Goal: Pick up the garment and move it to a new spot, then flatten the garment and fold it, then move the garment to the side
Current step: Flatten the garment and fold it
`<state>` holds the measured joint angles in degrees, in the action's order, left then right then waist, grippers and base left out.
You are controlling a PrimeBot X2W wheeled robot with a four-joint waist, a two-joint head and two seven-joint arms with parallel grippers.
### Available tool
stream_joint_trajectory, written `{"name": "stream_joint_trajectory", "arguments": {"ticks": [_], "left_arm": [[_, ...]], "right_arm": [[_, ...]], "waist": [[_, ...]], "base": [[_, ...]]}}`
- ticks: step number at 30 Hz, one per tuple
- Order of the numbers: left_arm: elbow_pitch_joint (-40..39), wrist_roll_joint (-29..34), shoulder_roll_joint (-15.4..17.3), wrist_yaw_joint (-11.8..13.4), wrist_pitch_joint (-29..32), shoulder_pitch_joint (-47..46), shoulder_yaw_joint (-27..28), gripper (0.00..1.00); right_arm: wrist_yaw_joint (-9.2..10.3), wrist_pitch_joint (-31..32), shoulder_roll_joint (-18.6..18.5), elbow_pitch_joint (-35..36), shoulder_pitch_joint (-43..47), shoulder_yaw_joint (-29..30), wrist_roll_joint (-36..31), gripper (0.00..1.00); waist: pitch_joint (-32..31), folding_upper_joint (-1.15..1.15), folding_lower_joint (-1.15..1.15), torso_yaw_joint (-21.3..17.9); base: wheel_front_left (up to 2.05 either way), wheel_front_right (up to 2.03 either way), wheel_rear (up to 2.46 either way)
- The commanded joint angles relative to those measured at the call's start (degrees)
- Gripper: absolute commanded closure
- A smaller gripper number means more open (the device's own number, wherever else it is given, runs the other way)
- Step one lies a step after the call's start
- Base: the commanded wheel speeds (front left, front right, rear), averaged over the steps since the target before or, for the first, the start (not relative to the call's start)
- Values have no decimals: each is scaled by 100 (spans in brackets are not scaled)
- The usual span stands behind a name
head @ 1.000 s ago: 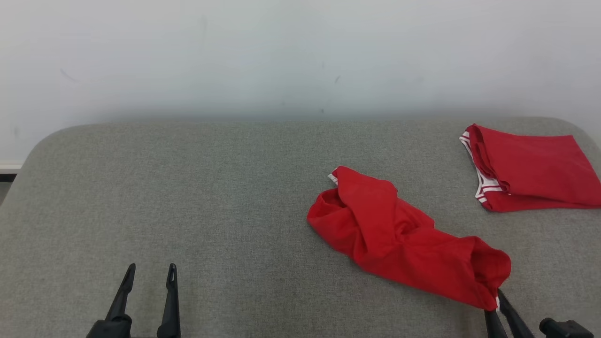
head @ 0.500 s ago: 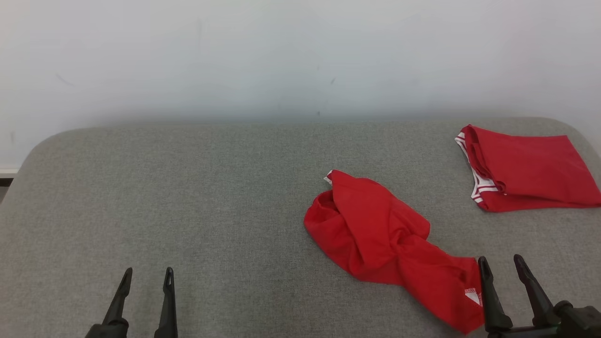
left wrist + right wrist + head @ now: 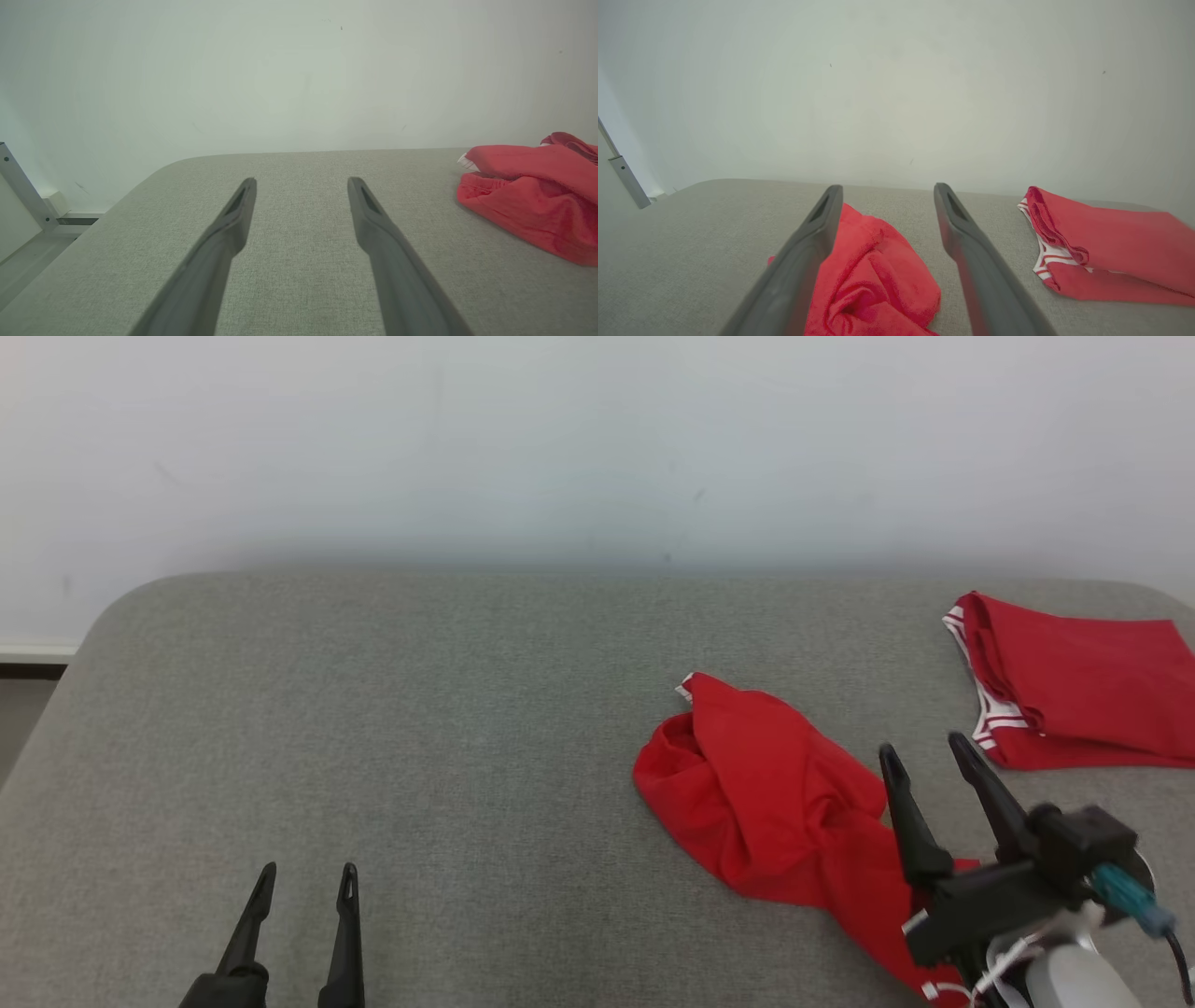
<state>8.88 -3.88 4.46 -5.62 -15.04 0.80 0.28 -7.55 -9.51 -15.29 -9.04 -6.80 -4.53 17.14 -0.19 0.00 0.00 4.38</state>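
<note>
Red and crumpled, the garment [image 3: 775, 803] lies on the right half of the grey fabric tabletop [image 3: 420, 709]. Its long axis runs from a white-striped corner [image 3: 688, 689] at the far left toward us and to the right. Our right hand [image 3: 922, 747] hovers above the near right part, fingers wide and empty, so we judge it the nearer one. Our left hand [image 3: 309, 868], also wide and empty, is well apart to the left.

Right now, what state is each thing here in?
crumpled red garment: bunched up, lying on the grey surface, not held.
folded red garment: folded flat, far right.
left gripper: open, empty.
right gripper: open, empty, over the crumpled red garment.
</note>
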Motion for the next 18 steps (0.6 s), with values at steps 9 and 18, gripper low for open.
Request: {"name": "stream_joint_trajectory", "arguments": {"ticks": [9, 18], "left_arm": [[75, -82, -78, -20, -19, -238, -112, 0], [130, -108, -124, -7, -19, -341, -199, 0]], "right_arm": [[15, 448, -239, -1541, -1521, -658, 165, 0], [15, 1163, -489, -3032, -2482, -1235, 627, 0]], "waist": [[239, 0, 0, 540], [367, 0, 0, 820]], "base": [[0, 0, 0], [0, 0, 0]]}}
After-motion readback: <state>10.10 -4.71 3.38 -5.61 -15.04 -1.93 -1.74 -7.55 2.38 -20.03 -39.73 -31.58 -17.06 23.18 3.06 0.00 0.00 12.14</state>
